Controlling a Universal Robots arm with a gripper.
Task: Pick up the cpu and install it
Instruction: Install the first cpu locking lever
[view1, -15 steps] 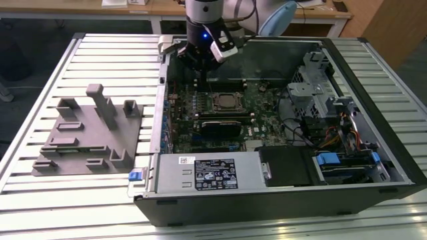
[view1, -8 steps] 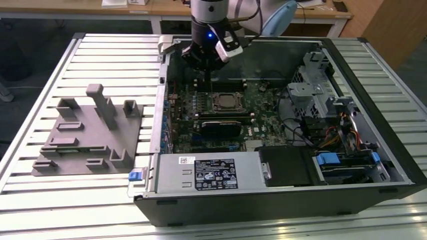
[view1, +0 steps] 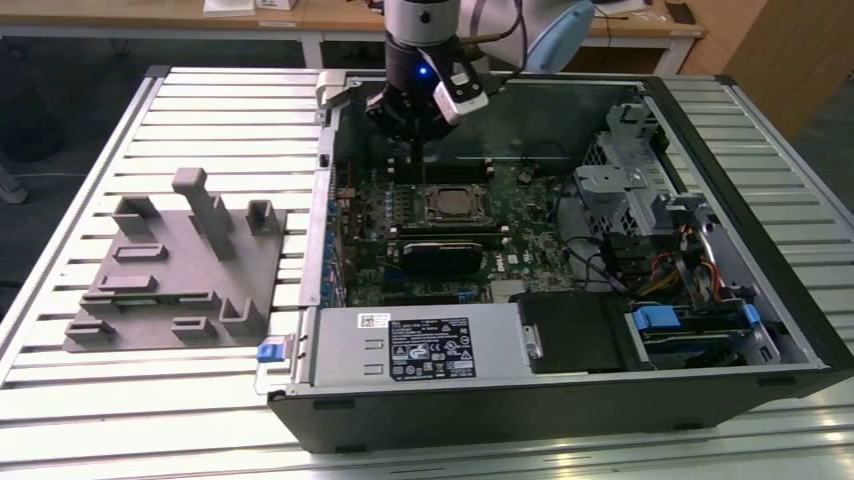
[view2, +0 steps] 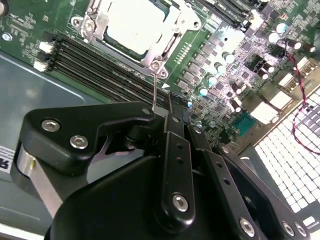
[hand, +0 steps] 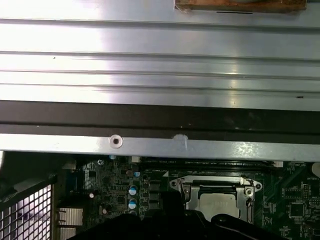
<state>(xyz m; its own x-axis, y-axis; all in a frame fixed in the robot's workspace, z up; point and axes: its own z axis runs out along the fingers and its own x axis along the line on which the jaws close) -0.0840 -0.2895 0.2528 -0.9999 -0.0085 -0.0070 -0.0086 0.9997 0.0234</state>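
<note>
Jaws closed, empty, by the second wrist view; gripper (view2: 167, 107) poised just beside the socket, cpu (view2: 134, 22) seated inside. Exterior view: gripper (view1: 416, 150) above cpu (view1: 455, 203) on motherboard (view1: 454, 235). First wrist view: cpu (hand: 216, 202) framed by latch. Placement apparently done.

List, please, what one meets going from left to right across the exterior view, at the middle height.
Slatted table → grey fixture → cpu in its socket on the motherboard → metal drive cage → case wall.
</note>
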